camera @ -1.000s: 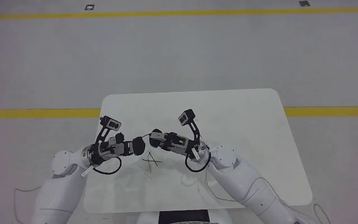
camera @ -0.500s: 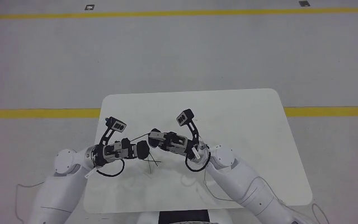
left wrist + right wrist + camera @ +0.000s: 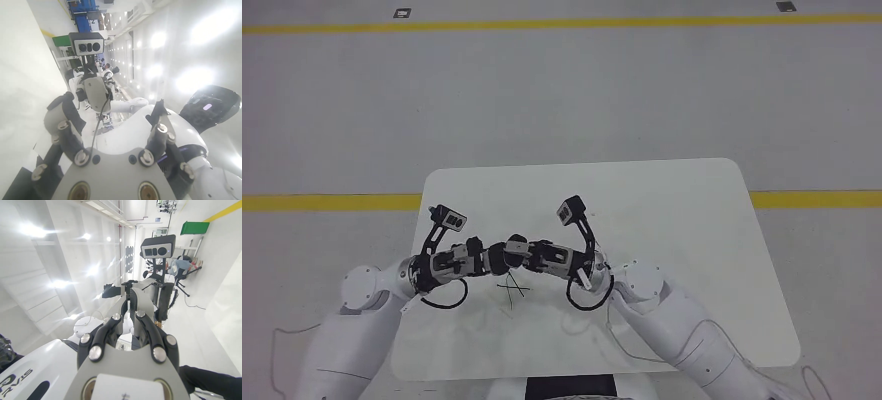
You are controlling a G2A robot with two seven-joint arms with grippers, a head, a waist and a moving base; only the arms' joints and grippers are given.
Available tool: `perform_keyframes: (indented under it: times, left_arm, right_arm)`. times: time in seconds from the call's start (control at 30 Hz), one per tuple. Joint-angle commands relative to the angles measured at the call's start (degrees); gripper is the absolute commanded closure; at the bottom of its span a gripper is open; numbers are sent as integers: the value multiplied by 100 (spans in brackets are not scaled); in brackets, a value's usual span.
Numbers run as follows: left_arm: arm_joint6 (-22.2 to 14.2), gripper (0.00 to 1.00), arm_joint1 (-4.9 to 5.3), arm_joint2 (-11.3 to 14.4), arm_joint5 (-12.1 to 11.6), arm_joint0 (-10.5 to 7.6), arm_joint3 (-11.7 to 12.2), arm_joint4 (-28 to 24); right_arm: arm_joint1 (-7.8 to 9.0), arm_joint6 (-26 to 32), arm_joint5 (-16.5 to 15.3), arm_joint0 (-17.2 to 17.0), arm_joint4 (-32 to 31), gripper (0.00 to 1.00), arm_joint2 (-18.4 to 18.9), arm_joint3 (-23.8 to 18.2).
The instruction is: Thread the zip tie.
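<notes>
Zip tie [image 3: 514,287] is held up in the right gripper [image 3: 510,251].

Arms [image 3: 692,335]: glossy white shells, black joints, a black cable looped at each wrist. Chest: dark lettering. Left gripper [image 3: 109,104] and right gripper [image 3: 129,294]: grey plates, black linkages, silver screw heads, black-padded fingers. Head [image 3: 209,108]: black glossy visor, small violet light.

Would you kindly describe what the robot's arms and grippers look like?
The left arm and right arm have smooth white shells. The left gripper and right gripper each have a grey metal base with silver bolts, black linkages and dark-padded fingers. A black cable loops at each wrist, near a camera on a black bracket.
</notes>
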Motion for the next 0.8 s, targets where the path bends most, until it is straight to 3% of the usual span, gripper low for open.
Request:
perform_keyframes:
  times: [0.0,0.13,0.23,0.43,0.77]
  left_arm:
    - [14,63,-3,-2,0,1,-3,12]
    - [41,68,-7,-6,0,0,-1,49]
    - [60,66,-10,-10,0,2,-4,63]
    - [71,80,-14,-17,0,6,17,93]
    - [99,85,-13,-26,0,13,20,136]
  right_arm:
    - [14,-20,66,-25,-135,100,23,-51]
    - [35,-57,177,-55,-358,100,62,-129]
    - [43,-96,227,-87,-445,100,79,-168]
    - [47,-113,242,-115,-495,100,103,-213]
    - [50,-105,232,-144,-495,100,151,-243]
